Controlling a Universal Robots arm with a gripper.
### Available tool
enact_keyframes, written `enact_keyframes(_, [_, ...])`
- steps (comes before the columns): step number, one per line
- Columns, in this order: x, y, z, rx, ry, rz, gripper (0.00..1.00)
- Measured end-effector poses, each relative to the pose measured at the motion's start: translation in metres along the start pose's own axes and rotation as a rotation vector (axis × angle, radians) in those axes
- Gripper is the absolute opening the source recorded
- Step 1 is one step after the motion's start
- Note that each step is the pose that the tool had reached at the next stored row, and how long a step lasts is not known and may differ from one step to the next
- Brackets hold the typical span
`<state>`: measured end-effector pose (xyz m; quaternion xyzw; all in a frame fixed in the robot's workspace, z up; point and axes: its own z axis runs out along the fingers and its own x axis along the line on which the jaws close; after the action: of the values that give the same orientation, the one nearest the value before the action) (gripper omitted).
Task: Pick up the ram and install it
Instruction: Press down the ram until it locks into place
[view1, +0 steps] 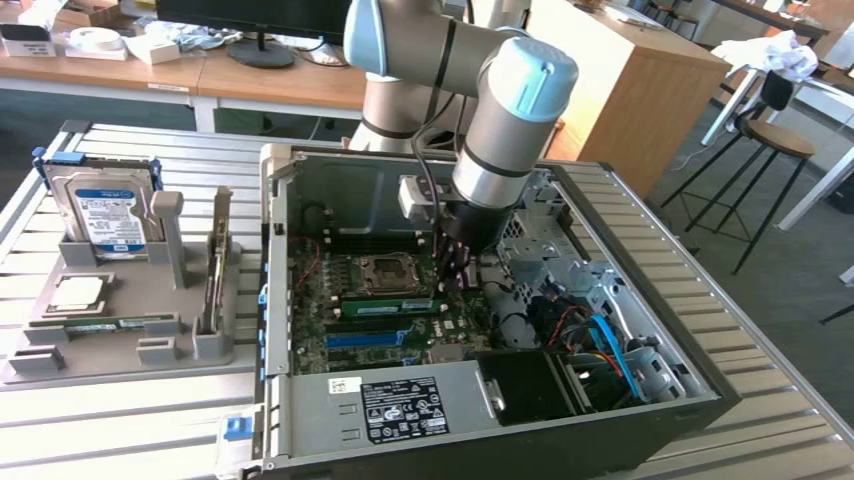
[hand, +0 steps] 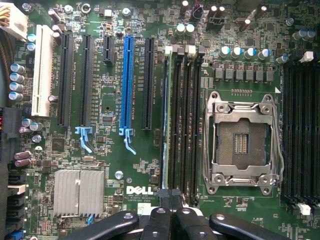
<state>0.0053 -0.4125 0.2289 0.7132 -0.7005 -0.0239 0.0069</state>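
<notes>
The ram (view1: 390, 303) seems seated in the motherboard (view1: 350, 330), beside the processor socket (view1: 380, 270)

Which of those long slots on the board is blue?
The blue slot, standing between two black slots; the rest are black, except one white slot.

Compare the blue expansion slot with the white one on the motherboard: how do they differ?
The blue slot is narrow and ends in a pale blue latch; the white slot is wider. The blue slot lies nearer the memory slots, the white slot towards the board's edge. Both are empty and run parallel.
</notes>
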Motion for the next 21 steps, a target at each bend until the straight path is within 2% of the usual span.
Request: enact_keyframes(21, [0.0001, -0.0002, 0.0033, 0.0, -0.0004, 0.0, 0.1])
